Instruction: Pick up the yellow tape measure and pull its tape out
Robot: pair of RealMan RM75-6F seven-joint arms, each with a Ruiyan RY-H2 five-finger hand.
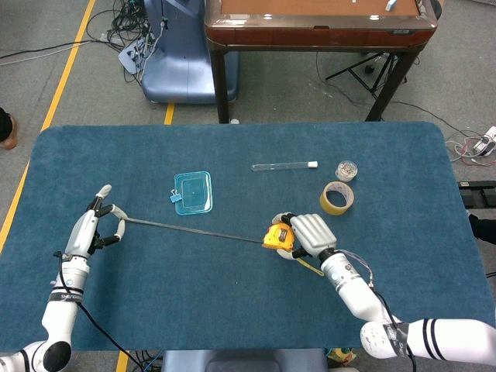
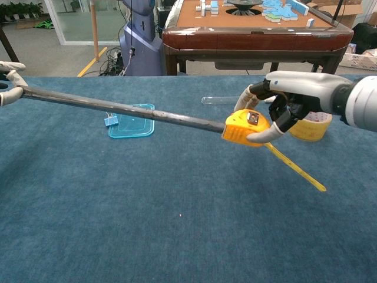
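My right hand (image 1: 308, 233) (image 2: 281, 106) grips the yellow tape measure (image 1: 278, 236) (image 2: 244, 127) above the table, right of centre. A long stretch of tape (image 1: 194, 229) (image 2: 118, 109) runs out of it to the left. My left hand (image 1: 87, 232) (image 2: 7, 85) pinches the tape's end near the table's left edge. A yellow strap (image 2: 294, 168) (image 1: 310, 264) hangs from the tape measure's case toward the cloth.
A clear blue lid (image 1: 192, 191) (image 2: 131, 123) lies behind the stretched tape. A roll of tan tape (image 1: 337, 198) (image 2: 308, 125), a small jar (image 1: 346, 170) and a glass tube (image 1: 284, 165) lie at the back right. The blue table (image 1: 232, 310) ends just left of my left hand.
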